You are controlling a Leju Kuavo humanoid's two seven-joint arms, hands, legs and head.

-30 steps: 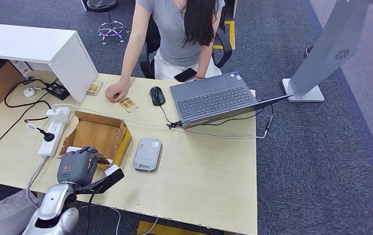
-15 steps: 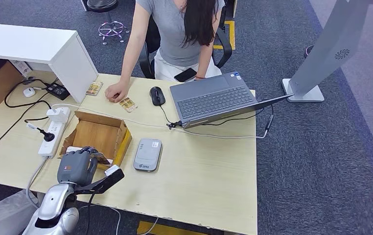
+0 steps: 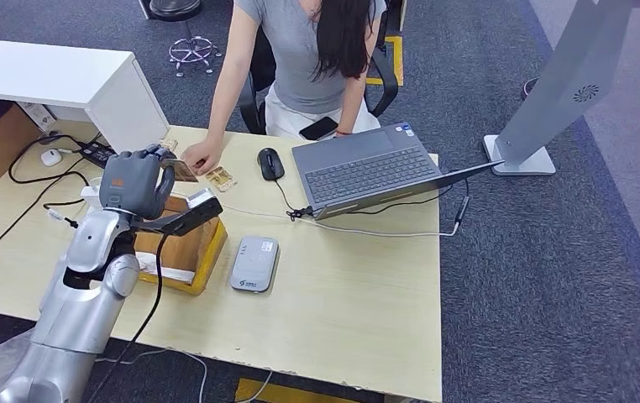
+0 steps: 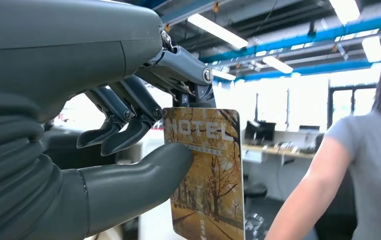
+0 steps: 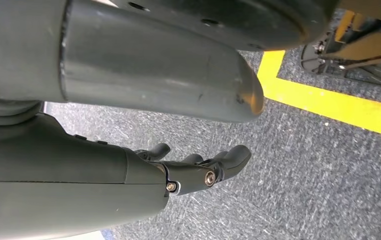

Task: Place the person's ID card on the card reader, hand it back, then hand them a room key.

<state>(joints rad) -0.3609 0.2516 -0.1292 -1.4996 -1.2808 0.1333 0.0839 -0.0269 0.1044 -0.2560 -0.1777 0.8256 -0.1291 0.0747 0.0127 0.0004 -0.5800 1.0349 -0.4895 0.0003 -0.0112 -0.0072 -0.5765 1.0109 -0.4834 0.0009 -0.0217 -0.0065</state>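
I see the desk, pale wood, spanning the head view, with a person seated at its far edge, one hand resting on the top. An open laptop sits at the far right of the desk, a black mouse just beside it. My left arm rises from the near left corner over an open cardboard box. The white power strip lies to the left of the box. The grey card reader lies flat just right of the box. My left hand is raised above the box's far side, grasping the room key, a card printed HOTEL over autumn trees, pinched between thumb and fingers and held out near the person's hand. A second card lies on the desk beside that hand. My right hand hangs over grey carpet, fingers open, holding nothing
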